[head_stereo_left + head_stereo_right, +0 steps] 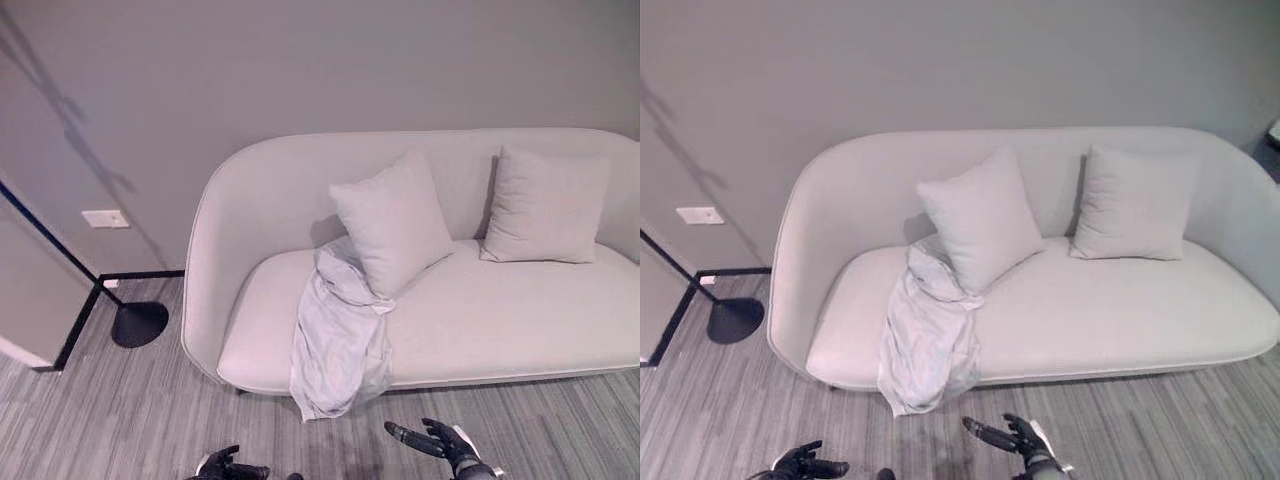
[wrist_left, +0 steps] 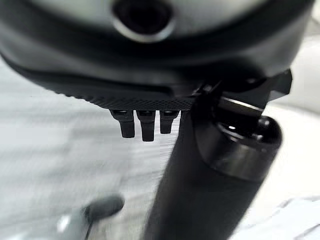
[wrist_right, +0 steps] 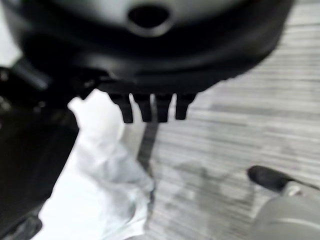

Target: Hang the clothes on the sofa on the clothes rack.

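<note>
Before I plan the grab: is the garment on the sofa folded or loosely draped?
Loosely draped. The garment lies crumpled, unfolded, over the sofa seat's front edge, its hem hanging toward the floor, its top beside a cushion.

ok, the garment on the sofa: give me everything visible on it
The garment is a pale grey-white piece of thin, crumpled cloth, its type unclear. It lies on the seat of the light grey sofa, toward the sofa's left end. Its upper end is bunched against the lower left corner of the tilted cushion; the rest runs forward across the seat and drapes over the front edge, with the hem hanging near the striped floor. Neither hand touches it: the right hand is in front of it, low, fingers extended.
</note>
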You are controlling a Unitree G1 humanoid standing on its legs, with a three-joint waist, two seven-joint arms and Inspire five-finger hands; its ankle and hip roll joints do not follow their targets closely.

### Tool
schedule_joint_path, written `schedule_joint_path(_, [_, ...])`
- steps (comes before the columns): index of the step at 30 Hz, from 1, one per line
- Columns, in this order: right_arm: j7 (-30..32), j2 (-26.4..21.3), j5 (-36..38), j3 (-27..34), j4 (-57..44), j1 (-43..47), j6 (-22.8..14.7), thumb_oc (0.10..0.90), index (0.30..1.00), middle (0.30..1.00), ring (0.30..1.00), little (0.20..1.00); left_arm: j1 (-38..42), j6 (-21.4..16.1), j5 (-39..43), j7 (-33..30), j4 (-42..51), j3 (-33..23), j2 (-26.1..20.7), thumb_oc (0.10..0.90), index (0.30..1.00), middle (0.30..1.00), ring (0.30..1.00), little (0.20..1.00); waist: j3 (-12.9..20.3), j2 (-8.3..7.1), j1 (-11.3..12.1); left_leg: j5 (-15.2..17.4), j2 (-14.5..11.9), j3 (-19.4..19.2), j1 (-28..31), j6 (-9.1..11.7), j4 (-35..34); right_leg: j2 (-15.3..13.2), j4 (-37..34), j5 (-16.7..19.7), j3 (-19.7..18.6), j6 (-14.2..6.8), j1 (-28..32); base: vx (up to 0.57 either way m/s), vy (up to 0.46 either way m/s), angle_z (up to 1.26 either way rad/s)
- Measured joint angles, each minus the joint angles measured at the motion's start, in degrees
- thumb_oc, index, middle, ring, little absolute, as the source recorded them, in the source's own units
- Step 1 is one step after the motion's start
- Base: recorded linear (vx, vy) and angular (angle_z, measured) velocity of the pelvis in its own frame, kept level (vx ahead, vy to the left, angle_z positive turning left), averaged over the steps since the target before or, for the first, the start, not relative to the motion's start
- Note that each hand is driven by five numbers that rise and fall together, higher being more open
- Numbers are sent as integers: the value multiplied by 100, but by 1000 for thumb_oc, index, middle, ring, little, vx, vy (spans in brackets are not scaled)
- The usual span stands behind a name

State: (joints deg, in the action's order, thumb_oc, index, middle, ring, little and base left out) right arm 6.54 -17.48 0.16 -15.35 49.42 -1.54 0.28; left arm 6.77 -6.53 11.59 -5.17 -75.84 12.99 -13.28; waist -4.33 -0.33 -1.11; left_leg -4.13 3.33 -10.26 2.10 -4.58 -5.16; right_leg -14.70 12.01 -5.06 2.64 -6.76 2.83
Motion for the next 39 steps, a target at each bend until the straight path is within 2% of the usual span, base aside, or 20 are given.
schedule_joint_path(2, [77, 0, -61, 10, -279, 77, 41, 800, 900, 900, 900, 900, 30, 1, -59, -29, 164, 168, -167, 800, 900, 900, 900, 900, 16, -76, 64, 72, 108, -139, 3, -104, 0, -160, 241, 26, 104, 1, -346, 136, 191, -22])
schedule_joint_path(3, [217, 0, -188, 33, -295, 299, 45, 800, 900, 900, 900, 900, -5, 7, -174, -44, 261, 397, -232, 800, 900, 900, 900, 900, 16, -54, 25, 146, 131, -175, 50, -182, -1, -175, 308, 4, 412, -57, -560, 164, 134, -20])
schedule_joint_path(4, [314, -3, -240, 131, -351, 335, 54, 800, 900, 900, 900, 900, -21, 10, -292, -42, 301, 438, -297, 800, 900, 900, 900, 900, 12, -42, 3, 158, 134, -158, 62, -176, -2, -13, 329, -44, 325, -124, -666, 161, 77, -1])
schedule_joint_path(6, [650, -106, -537, 468, -685, 300, 118, 800, 900, 900, 900, 900, -175, -3, -514, -18, 438, 311, -265, 800, 900, 900, 900, 900, 7, -33, -9, 195, 122, -100, 77, -116, -1, 799, 153, -117, -393, -148, -957, 151, -36, 15])
schedule_joint_path(7, [765, -227, -685, 468, -788, 272, 148, 800, 900, 900, 900, 900, -218, 2, -566, -14, 417, 254, -216, 800, 900, 900, 900, 900, 5, -30, -36, 201, 130, -70, 75, -106, -2, 1027, -15, -98, -486, -120, -1013, 136, -104, 16])
schedule_joint_path(9, [985, -493, -1031, 475, -838, 220, 160, 800, 900, 900, 900, 900, -276, 3, -730, -25, 287, 255, -111, 800, 900, 900, 900, 900, -12, -10, -76, 230, 136, 83, 74, -60, -2, 1428, -418, 69, -653, 117, -1122, 142, -143, 52])
schedule_joint_path(10, [1197, -763, -1271, 583, -804, 103, 197, 800, 900, 900, 900, 900, -359, 48, -871, -18, 171, 266, 29, 800, 900, 900, 900, 900, -40, 29, -213, 214, 167, 361, 75, -43, -3, 1648, -836, 502, -982, 403, -1025, 137, -144, 86])
schedule_joint_path(13, [1390, -869, -1348, 733, -620, 47, 217, 800, 900, 900, 900, 900, -698, 40, -944, -62, 277, 73, 136, 800, 900, 900, 900, 900, -57, 13, -110, 264, 145, 502, 200, 48, -4, 1608, -1670, 1163, -818, 578, -468, 144, -225, 36])
schedule_joint_path(18, [1396, -901, -1345, 715, -340, 265, 191, 800, 900, 900, 900, 900, -774, 31, -966, -52, 338, 77, 122, 800, 900, 900, 900, 900, -145, 20, -53, 291, -20, 742, 197, 309, 131, 1751, -1745, 1125, -533, 853, -255, 40, -188, 28])
schedule_joint_path(21, [1375, -864, -1108, 686, -277, 407, 119, 800, 900, 900, 900, 900, -457, -65, -943, -71, 370, -8, -19, 800, 900, 900, 900, 900, -345, -321, 36, 554, 59, 776, -798, 621, 2024, 1605, -1610, 1048, -376, 1063, -351, -38, -122, 47])
schedule_joint_path(23, [1374, -898, -923, 669, 39, 744, 73, 800, 900, 900, 900, 900, -199, -76, -944, -107, 398, 75, -88, 800, 900, 900, 900, 900, -553, -380, 125, 531, 43, 966, -1624, 758, 3548, 1621, -1525, 1014, -290, 1222, -352, 106, -27, 32])
schedule_joint_path(24, [1369, -903, -857, 659, 185, 910, 44, 800, 900, 900, 900, 900, -173, -37, -947, -115, 365, 189, -94, 800, 900, 900, 900, 900, -570, -358, 145, 654, 6, 1165, -1854, 611, 3882, 1662, -1600, 1024, -254, 1241, -294, 155, 5, -3])
schedule_joint_path(25, [1368, -885, -535, 671, 377, 1078, -78, 800, 900, 900, 900, 900, -217, -12, -951, -164, 343, 324, -106, 800, 900, 900, 900, 900, -586, -377, 174, 678, -111, 1175, -1756, 596, 3096, 1650, -1787, 986, -221, 1199, -213, 177, 43, -5])
schedule_joint_path(26, [1372, -905, -294, 708, 529, 1248, -101, 800, 900, 900, 900, 900, -211, -4, -952, -173, 249, 379, -98, 800, 900, 900, 900, 900, -609, -333, 161, 550, -199, 1225, -1524, 731, 2091, 1648, -1782, 940, -175, 1184, -229, 143, 50, 7])
schedule_joint_path(29, [1405, -937, 250, 787, 1184, 1519, -127, 800, 900, 900, 900, 900, -204, 9, -959, -200, -40, 521, -74, 800, 900, 900, 900, 900, -622, -164, 75, -36, -642, 1219, -1338, 1210, 21, 1692, -1778, 915, -2, 1155, -219, 289, 120, 41])
schedule_joint_path(31, [1352, -1023, 567, 693, 1519, 1589, -59, 800, 900, 900, 900, 900, -348, 39, -1028, -175, -66, 689, -69, 800, 900, 900, 900, 900, -614, 74, 117, -107, -954, 761, -1319, 1114, -49, 1751, -1787, 748, -8, 974, -20, 298, 163, 12])
schedule_joint_path(33, [1313, -1093, 776, 692, 1501, 1500, -53, 800, 900, 900, 900, 900, -652, 73, -1307, -68, -57, 956, 71, 800, 900, 900, 900, 900, -392, 432, 56, -278, -830, 707, -935, 1061, -73, 1756, -1784, 684, -8, 934, 58, 400, 297, -19])
schedule_joint_path(35, [1181, -1098, 797, 562, 1509, 1604, -33, 800, 900, 900, 900, 900, -651, 62, -1393, -22, 181, 1010, 61, 800, 900, 900, 900, 900, -309, 568, 105, -412, -628, 621, -780, 860, -74, 1672, -1736, 727, -159, 972, -77, 74, 168, -38])
schedule_joint_path(36, [1109, -1117, 804, 446, 1518, 1681, -28, 800, 900, 900, 900, 900, -508, 57, -1382, -35, 477, 1033, 40, 800, 900, 900, 900, 900, -308, 797, 125, -604, -568, 610, -769, 622, -34, 1612, -1734, 702, -196, 888, -171, -25, 140, -39])
schedule_joint_path(39, [1097, -988, 925, 234, 1798, 2091, -20, 800, 900, 900, 900, 900, -93, -73, -1325, -79, 868, 1321, -146, 800, 900, 900, 900, 900, -415, 717, 253, -606, -329, 591, -1158, 600, 184, 1341, -1734, 731, -281, 690, -466, -45, 73, -7])
